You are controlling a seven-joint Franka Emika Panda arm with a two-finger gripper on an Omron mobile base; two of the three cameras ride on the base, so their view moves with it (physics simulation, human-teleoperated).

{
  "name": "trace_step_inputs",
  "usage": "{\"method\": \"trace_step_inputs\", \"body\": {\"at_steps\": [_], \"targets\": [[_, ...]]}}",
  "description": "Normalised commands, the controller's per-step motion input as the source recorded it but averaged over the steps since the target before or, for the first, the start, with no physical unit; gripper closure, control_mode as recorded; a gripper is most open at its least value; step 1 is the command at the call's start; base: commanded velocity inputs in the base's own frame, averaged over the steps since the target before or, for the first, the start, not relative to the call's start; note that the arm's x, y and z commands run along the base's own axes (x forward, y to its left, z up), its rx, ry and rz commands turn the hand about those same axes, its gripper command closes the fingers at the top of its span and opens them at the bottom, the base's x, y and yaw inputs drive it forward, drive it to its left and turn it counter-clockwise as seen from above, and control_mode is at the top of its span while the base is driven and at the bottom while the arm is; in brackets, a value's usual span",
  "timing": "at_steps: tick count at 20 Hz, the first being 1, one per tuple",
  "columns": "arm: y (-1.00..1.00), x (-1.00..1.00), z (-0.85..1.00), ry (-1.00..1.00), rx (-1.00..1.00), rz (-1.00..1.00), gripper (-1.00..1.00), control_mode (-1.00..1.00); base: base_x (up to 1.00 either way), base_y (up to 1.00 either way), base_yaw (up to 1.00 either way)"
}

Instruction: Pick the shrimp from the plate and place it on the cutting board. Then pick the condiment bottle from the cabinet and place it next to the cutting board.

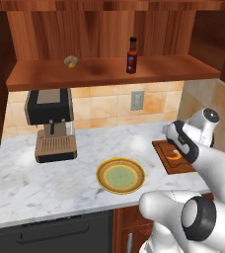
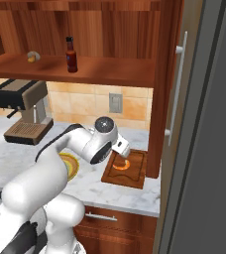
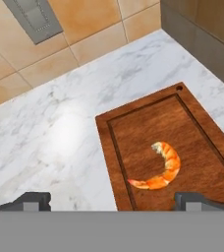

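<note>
Shrimp (image 3: 160,170) on board (image 3: 133,123), under released pincer (image 3: 113,202). Base views add: plate (image 1: 120,175) on counter (image 1: 45,178); bottle (image 1: 131,55) in cabinet (image 1: 109,73).

White marble worktop (image 1: 45,180) across frame centre — orange tiled wall (image 1: 102,106) behind, grey outlet (image 1: 137,100) centre, dark drawer (image 1: 55,234) lower left.

Nothing's really reading as text anywhere; the condiment bottle (image 1: 131,55) is showing a blue label, but it's too small to make out.
</note>
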Motion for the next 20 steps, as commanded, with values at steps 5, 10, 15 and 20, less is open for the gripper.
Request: {"method": "trace_step_inputs", "body": {"at_steps": [5,10,15,20], "targets": [[0.18,-0.04,0.08,-0.02,0.0,0.06,-1.0,-1.0,0.0,0.0,0.0],[0.06,-0.01,0.02,-0.04,0.0,0.1,-1.0,-1.0,0.0,0.0,0.0],[0.04,0.0,0.04,-0.06,0.0,0.12,-1.0,-1.0,0.0,0.0,0.0],[0.12,-0.04,0.13,-0.01,0.0,0.07,-1.0,-1.0,0.0,0.0,0.0]]}}
